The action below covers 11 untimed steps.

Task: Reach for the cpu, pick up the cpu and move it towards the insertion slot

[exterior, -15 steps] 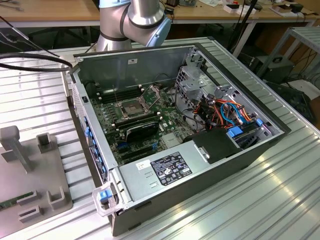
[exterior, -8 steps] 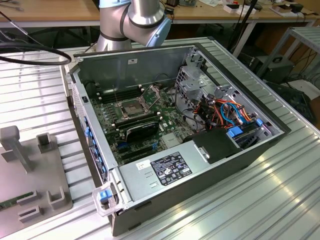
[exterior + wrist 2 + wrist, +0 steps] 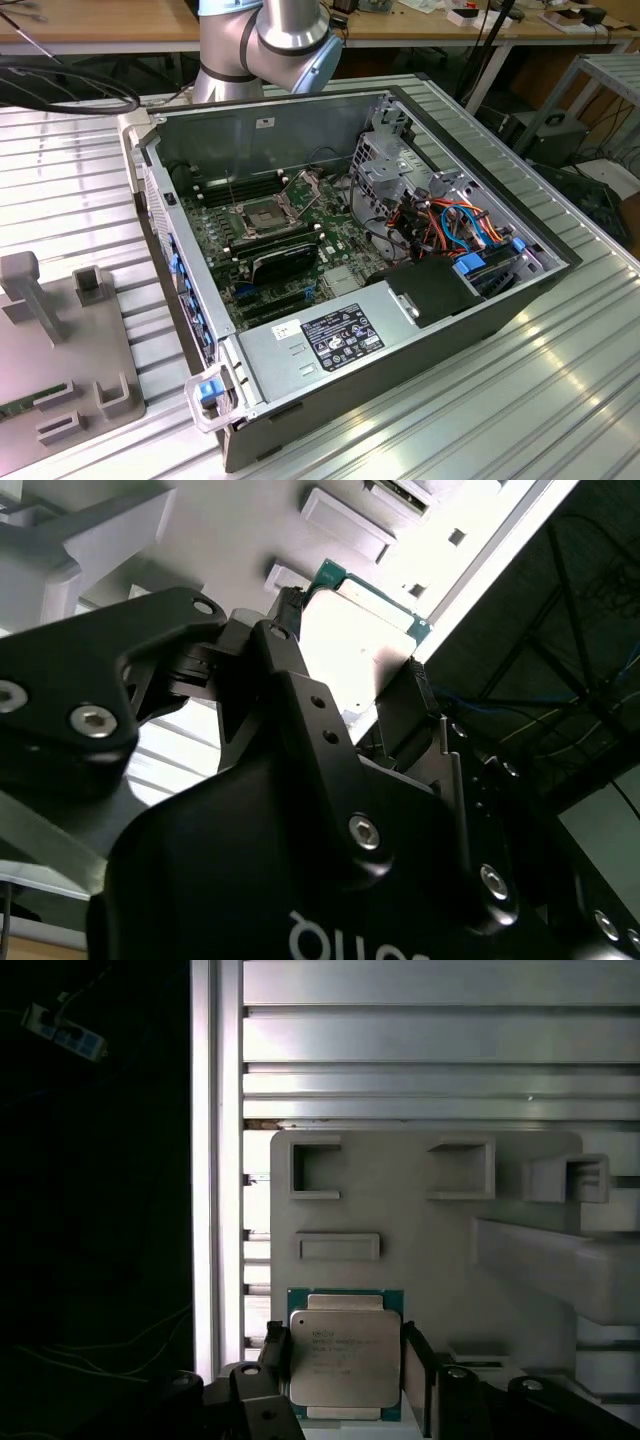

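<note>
In both wrist views the cpu [image 3: 345, 1355] [image 3: 360, 640], a pale silvery square chip with a green rim, sits between my two black fingers. My gripper [image 3: 345, 1362] [image 3: 352, 635] is shut on it, one fingertip [image 3: 277, 1352] against each side edge. Below it is a grey holder plate [image 3: 430, 1250] [image 3: 60, 360]. Whether the chip rests on the plate or hangs just above it cannot be told. The insertion slot [image 3: 262, 215], a silver-framed socket with its thin bracket hinged up, lies on the board inside the open computer case, far from the chip.
The open case [image 3: 350, 250] holds memory slots, a black card [image 3: 285, 262], cables and a power supply [image 3: 340, 335]. The arm's base [image 3: 250, 45] stands behind it. The holder plate carries raised blocks [image 3: 30, 290] and recesses. The ribbed metal table's edge [image 3: 215, 1160] runs beside the plate.
</note>
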Each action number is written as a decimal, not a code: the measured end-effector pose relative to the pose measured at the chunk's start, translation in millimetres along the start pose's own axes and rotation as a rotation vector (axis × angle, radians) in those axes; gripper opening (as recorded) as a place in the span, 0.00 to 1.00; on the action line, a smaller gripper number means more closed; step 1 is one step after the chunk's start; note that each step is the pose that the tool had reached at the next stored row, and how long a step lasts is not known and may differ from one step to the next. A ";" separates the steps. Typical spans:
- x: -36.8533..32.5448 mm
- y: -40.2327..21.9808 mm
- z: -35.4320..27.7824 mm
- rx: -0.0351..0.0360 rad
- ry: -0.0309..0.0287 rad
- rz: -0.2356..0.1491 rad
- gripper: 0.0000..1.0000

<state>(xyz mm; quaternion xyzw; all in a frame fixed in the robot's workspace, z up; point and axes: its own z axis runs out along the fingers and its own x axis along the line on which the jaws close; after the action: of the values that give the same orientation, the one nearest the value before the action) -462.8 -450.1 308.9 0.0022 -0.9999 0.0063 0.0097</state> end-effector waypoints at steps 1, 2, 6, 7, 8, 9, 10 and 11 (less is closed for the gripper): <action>0.0 0.0 -2.3 0.0000 0.0000 0.000 0.55; 0.1 0.0 -3.8 0.0000 -0.0001 0.000 0.55; 0.2 -0.1 -10.1 -0.0001 -0.0001 0.000 0.55; 0.2 -0.1 -11.4 0.0000 0.0000 0.000 0.55; 0.2 -0.2 -12.4 0.0000 -0.0001 0.000 0.55; 0.3 -0.2 -14.0 0.0000 0.0000 0.000 0.55; 0.3 -0.2 -14.8 0.0000 -0.0001 0.000 0.55; 0.3 -0.2 -17.3 0.0000 0.0000 0.000 0.55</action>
<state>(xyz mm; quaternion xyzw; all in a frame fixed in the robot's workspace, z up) -462.9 -450.1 326.2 0.0022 -0.9999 0.0063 0.0097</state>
